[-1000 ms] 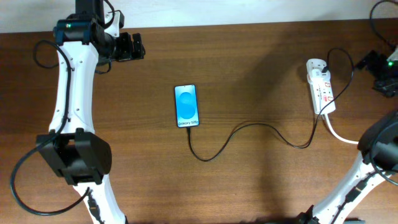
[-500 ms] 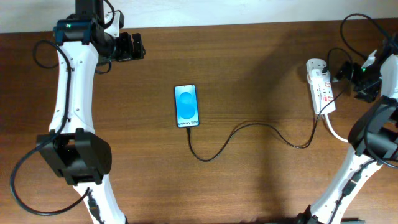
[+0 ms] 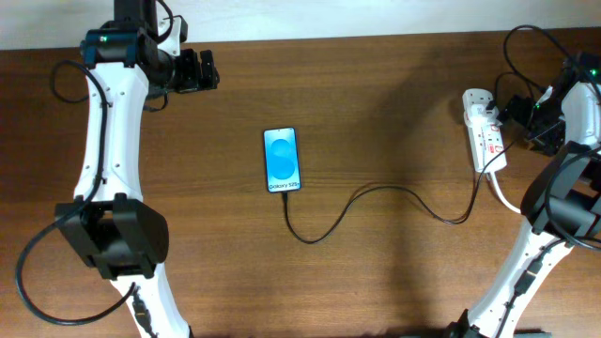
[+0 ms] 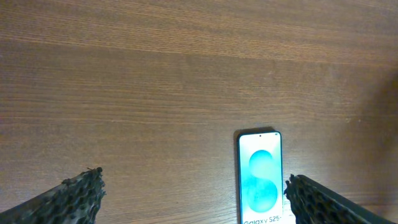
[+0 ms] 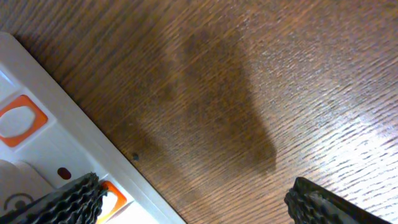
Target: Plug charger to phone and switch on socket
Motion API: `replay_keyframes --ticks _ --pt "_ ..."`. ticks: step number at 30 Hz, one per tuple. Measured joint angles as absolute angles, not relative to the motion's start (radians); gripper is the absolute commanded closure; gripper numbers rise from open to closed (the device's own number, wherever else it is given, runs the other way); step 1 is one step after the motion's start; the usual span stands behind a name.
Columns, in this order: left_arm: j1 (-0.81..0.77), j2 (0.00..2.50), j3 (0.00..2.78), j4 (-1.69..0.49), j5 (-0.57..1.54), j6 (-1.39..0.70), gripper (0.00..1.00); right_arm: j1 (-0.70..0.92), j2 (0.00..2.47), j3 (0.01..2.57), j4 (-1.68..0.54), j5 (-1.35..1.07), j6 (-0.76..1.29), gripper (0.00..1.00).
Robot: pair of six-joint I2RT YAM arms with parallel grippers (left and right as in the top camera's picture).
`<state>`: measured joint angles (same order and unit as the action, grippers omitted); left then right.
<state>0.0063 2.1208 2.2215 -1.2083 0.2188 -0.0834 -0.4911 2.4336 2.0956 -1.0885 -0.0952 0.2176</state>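
While the right claw (image 5: 196,202) hangs open beside the power strip (image 3: 485,141), its small red switches (image 5: 18,118) likely need firm pressing.

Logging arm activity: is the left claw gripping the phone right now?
No, in the overhead view the left claw is well apart from the phone, which lies flat on the table.

White arm links (image 3: 105,122), black joint housings (image 3: 111,235), looping black cables (image 3: 19,277), green light (image 3: 101,38), black ribbed finger pads (image 4: 74,196).
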Motion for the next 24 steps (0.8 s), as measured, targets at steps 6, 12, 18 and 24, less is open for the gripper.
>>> replay_keyframes --ticks 6,12,18,24 --pt "0.006 2.121 2.222 -1.208 0.219 -0.083 0.01 -0.492 2.431 2.09 -1.095 -0.101 0.242 0.02" --pt "0.006 2.121 2.222 -1.208 0.219 -0.083 0.01 -0.5 2.424 2.087 -1.148 -0.106 0.246 0.02" --pt "0.006 2.121 2.222 -1.208 0.219 -0.083 0.01 -0.5 2.424 2.085 -1.137 -0.109 0.247 0.02" --pt "0.006 2.121 2.222 -1.208 0.219 -0.083 0.01 -0.5 2.423 2.08 -1.127 -0.109 0.246 0.02"
